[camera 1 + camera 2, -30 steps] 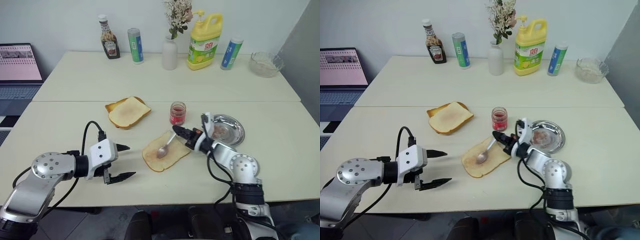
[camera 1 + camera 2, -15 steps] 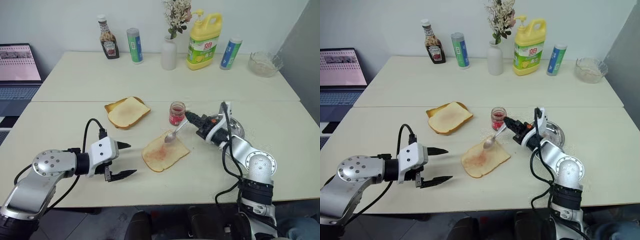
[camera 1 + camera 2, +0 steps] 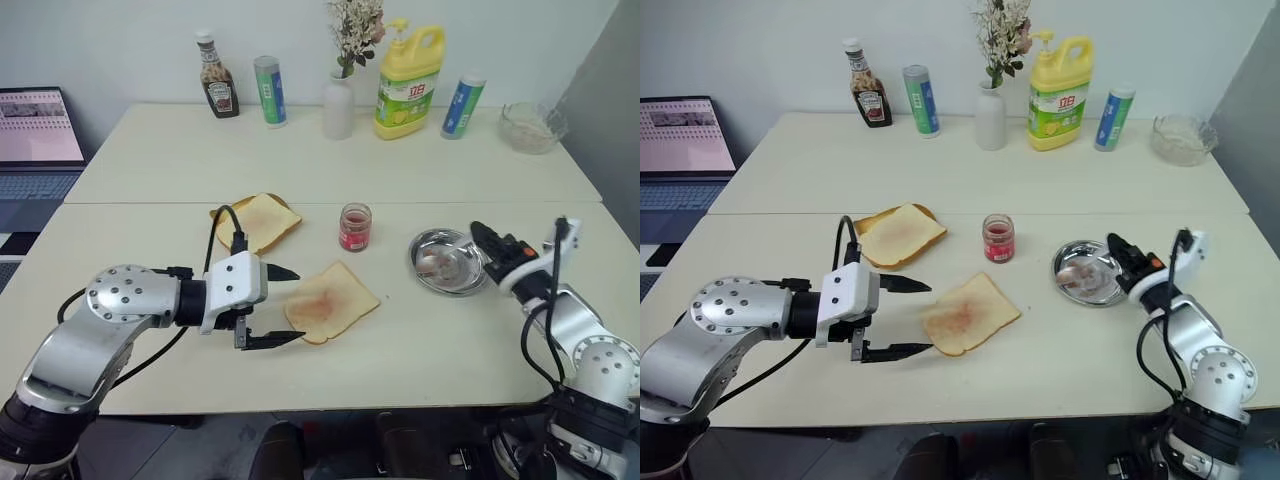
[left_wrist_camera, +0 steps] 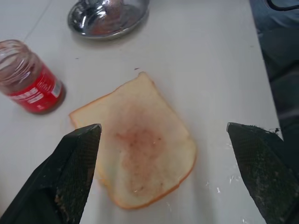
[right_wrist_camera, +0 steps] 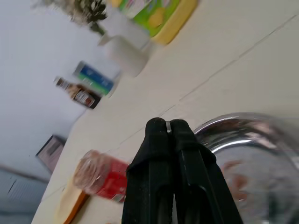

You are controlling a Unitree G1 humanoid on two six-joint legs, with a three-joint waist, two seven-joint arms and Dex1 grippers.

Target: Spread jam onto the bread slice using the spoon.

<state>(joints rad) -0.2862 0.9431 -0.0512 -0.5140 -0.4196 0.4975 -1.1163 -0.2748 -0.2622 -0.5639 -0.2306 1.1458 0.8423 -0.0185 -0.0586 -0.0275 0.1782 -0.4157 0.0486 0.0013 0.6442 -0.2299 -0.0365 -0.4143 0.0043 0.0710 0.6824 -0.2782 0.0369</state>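
We cannot make out the spoon (image 3: 1080, 269) clearly inside the dish (image 3: 1064, 286); it blurs into the metal. The second slice (image 3: 262, 218) is partly hidden behind the left arm's cable.

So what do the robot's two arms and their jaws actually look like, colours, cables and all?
Both arms are silver-grey metal with round jointed housings and loose black cables looping along them. The left gripper has a white boxy wrist block ahead of two black, pointed fingers. The right gripper has black fingers too, with a small red-orange mark behind them and a white wrist section.
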